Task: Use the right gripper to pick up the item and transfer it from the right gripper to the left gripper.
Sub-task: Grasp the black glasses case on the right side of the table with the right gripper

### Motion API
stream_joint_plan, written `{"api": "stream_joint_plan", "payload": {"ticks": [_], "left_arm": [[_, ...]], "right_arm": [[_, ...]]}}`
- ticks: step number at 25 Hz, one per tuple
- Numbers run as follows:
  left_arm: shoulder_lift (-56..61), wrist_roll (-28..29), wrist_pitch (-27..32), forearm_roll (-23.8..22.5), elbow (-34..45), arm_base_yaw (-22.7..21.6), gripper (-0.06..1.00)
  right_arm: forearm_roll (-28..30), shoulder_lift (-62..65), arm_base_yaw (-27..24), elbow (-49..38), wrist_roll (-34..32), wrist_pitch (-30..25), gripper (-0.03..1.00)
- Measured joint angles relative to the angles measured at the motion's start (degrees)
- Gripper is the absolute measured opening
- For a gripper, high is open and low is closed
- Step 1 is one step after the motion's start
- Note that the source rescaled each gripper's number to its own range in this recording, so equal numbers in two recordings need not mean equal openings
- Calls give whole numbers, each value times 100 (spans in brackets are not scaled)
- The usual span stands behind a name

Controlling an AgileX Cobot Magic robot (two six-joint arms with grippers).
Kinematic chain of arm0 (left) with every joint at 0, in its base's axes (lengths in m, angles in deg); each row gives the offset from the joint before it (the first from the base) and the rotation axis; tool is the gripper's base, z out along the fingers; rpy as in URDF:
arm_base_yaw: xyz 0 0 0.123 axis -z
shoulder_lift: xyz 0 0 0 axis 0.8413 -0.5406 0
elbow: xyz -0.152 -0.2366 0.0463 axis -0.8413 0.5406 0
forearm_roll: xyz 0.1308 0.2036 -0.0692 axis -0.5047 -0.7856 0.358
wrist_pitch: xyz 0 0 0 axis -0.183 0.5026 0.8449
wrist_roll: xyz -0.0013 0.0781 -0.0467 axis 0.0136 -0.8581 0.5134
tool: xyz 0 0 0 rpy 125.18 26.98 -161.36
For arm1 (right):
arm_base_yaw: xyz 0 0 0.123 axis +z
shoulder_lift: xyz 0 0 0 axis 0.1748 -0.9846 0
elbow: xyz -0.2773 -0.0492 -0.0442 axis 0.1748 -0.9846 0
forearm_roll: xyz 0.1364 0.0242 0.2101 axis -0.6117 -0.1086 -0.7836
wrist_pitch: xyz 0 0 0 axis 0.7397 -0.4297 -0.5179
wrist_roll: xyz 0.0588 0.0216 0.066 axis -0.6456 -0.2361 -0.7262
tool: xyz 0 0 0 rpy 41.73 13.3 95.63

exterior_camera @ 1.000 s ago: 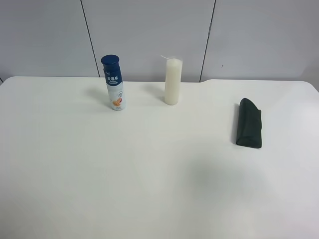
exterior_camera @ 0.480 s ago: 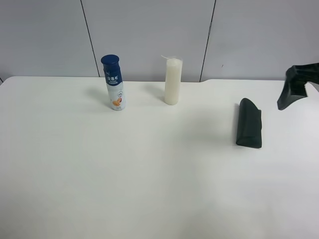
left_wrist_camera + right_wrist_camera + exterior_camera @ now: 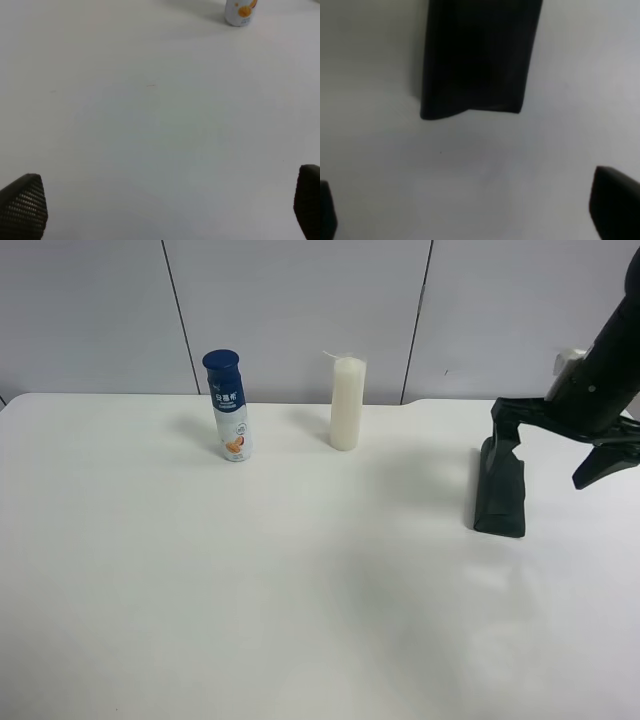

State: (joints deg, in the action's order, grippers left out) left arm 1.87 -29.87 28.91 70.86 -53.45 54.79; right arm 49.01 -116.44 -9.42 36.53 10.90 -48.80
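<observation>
The item, a dark green-black soft pouch (image 3: 498,490), lies flat on the white table (image 3: 300,570) at the exterior high view's right. My right gripper (image 3: 552,445) hangs open well above the table, nearer the pouch's near end. In the right wrist view the pouch (image 3: 477,55) fills the upper middle, ahead of the open right gripper (image 3: 470,207), apart from it. My left gripper (image 3: 165,205) is open and empty over bare table, and is out of the exterior high view.
A blue-capped white bottle (image 3: 229,405) and a white candle (image 3: 346,403) stand upright at the back of the table. The bottle's base also shows in the left wrist view (image 3: 239,11). A grey panelled wall (image 3: 300,310) rises behind the table.
The right arm has come into view from the right and lowered its open gripper towards the pouch. The pouch, bottle and candle have not moved.
</observation>
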Motion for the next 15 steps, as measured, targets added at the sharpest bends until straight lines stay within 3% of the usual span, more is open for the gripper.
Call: {"api": "stream_joint_plan", "payload": {"ticks": [15], "left_arm": [[0,0,0,0,0,0,100]], "right_arm": [[238,-1233,0,18,5,986,100]]}}
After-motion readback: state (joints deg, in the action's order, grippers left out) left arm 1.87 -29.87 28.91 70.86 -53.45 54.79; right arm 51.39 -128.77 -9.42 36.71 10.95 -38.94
